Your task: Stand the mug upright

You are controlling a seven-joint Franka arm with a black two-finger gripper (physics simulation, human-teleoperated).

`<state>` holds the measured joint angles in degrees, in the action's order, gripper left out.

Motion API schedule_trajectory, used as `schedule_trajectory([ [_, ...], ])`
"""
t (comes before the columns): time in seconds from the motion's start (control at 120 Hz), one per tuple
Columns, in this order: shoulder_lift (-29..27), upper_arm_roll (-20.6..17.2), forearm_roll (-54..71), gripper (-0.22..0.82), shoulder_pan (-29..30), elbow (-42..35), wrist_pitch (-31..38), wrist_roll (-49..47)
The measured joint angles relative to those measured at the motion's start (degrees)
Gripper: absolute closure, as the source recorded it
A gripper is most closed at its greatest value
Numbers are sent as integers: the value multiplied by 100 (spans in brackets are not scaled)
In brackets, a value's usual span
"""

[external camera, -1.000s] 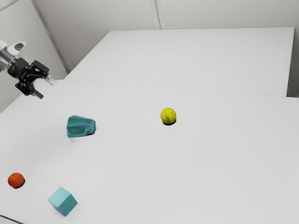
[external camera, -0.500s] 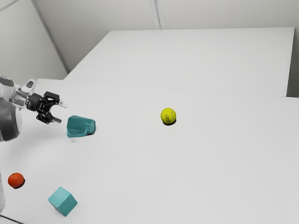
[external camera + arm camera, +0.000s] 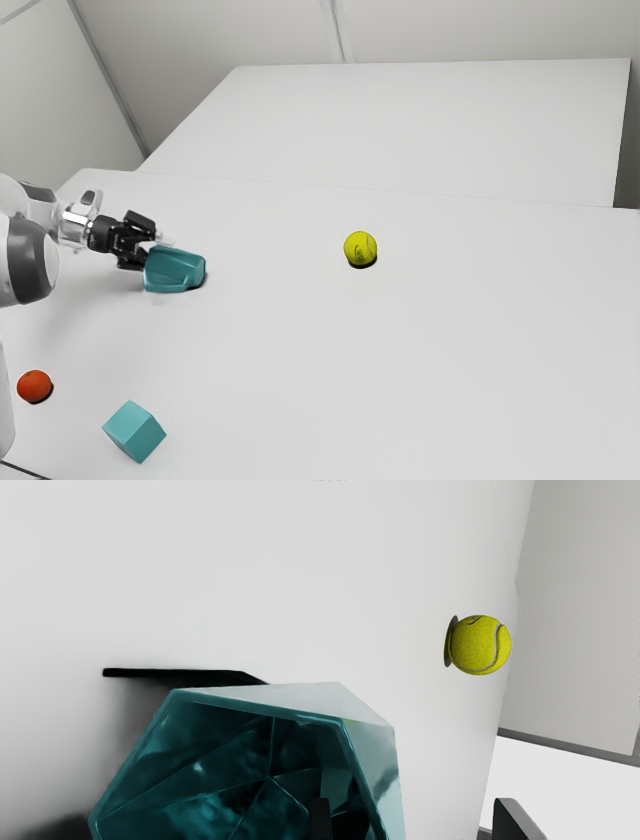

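Note:
At the mouth of the teal mug, my gripper (image 3: pixel 158 252) is at the exterior view's left. The faceted mug (image 3: pixel 175 271) lies on its side on the table, mouth toward the hand. From the wrist view, the open end of the mug (image 3: pixel 210 775) faces the camera. My gripper (image 3: pixel 416 817) is open there, its fingers well apart: one reaches into the mouth, the other stands outside, with the mug's side wall between them. A gap shows between the wall and the outer finger. The lower part of the mug is cut off in the wrist view.
A yellow tennis ball (image 3: pixel 360 249) rests on the white table (image 3: pixel 430 360) beyond the mug, away from the arm. An orange ball (image 3: pixel 35 386) and a light teal cube (image 3: pixel 135 431) sit toward the exterior view's lower left.
My hand has come down and across toward the exterior view's right, reaching the mug's mouth. The mug has shifted very slightly; the balls and cube are where they were.

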<state>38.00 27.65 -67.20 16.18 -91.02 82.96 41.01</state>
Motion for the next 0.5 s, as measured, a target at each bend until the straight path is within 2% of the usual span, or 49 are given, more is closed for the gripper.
schedule_trajectory([
  [0.083,-14,-5,-23,52,-1,2,-17,69],
  [0.192,-35,-4,-38,65,-1,15,-37,138],
  [0.325,-65,-4,-44,72,-1,21,-88,205],
  [0.5,-142,-5,-26,76,-23,3,-182,278],
])
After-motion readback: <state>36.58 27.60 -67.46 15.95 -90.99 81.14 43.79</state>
